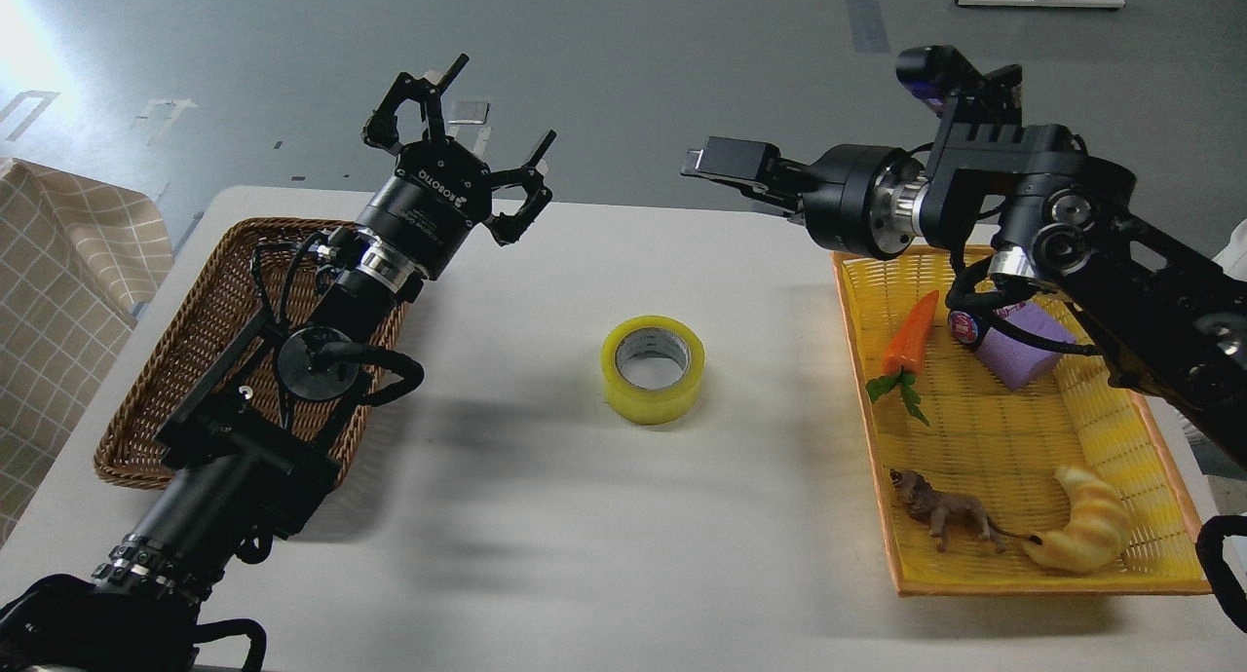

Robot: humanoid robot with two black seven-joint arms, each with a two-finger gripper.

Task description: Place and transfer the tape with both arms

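Observation:
The tape [653, 368], a wide yellow roll with a grey-white core, lies flat on the white table [546, 526] near its middle, touched by nothing. My left gripper [468, 117] is open and empty, raised above the table's far edge, left of and behind the tape. My right gripper [729, 166] is empty, held high above the table's far edge, right of and behind the tape, its fingers pointing left and wide open.
A brown wicker basket [127, 438] sits at the left under my left arm. A yellow basket [1033, 584] at the right holds a carrot [911, 336], a purple block [1023, 346], a lion toy [940, 518] and a croissant toy [1086, 531].

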